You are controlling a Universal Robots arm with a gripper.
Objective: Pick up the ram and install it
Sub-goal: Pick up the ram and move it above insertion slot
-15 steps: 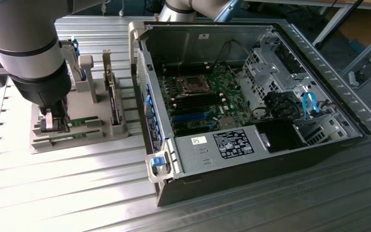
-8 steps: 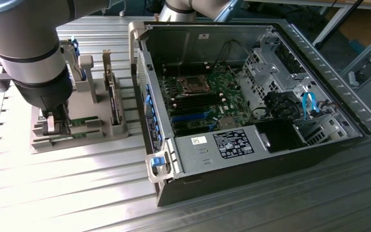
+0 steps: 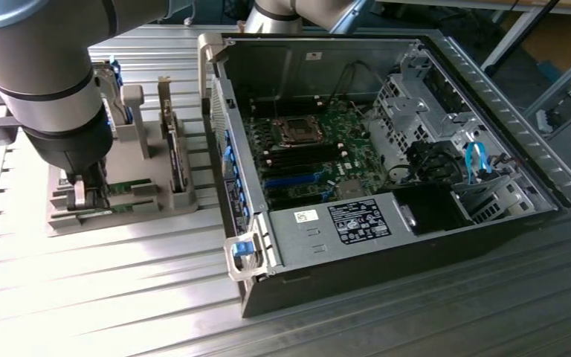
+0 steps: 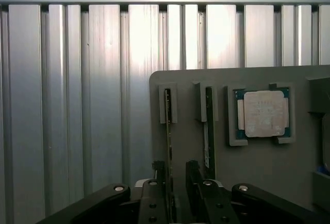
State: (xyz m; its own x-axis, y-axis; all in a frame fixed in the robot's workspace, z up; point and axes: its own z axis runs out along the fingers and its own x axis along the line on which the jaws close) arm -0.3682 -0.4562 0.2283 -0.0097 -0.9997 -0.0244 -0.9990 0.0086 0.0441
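Gripper (image 3: 85, 195) lowered onto the grey fixture plate (image 3: 117, 223), which lies at 9 o'clock from the open computer case (image 3: 365, 275) in the exterior view. Both rest on the ribbed aluminium table (image 3: 117, 305). You see the arm (image 3: 47, 82) reaching down from 11 o'clock of that view, with its wrist directly above the plate.

In the wrist view, the gripper (image 4: 176, 165) shows its two dark fingers (image 4: 159, 183) spread wide, with a clear gap between them; they grasp nothing. The ram (image 4: 168, 126), a thin green stick seen edge-on, stands in a slotted holder on the fixture plate (image 4: 258, 177). Its near end runs into the gap between the fingers, close along one of them, and you cannot tell whether that finger touches it. A second stick (image 4: 209, 131) stands parallel in the neighbouring holder, just outside the other finger. Beside it, on the side away from the ram, the square silver processor (image 4: 264, 113) lies flat in its own recess.

Inside the case, note the motherboard (image 3: 315, 160) lying flat, with the processor socket (image 3: 300, 132) toward 12 o'clock and the dark memory slots (image 3: 283, 158) just at 6 o'clock from the socket. The labelled power supply (image 3: 360, 219) sits at 6 o'clock of the board.
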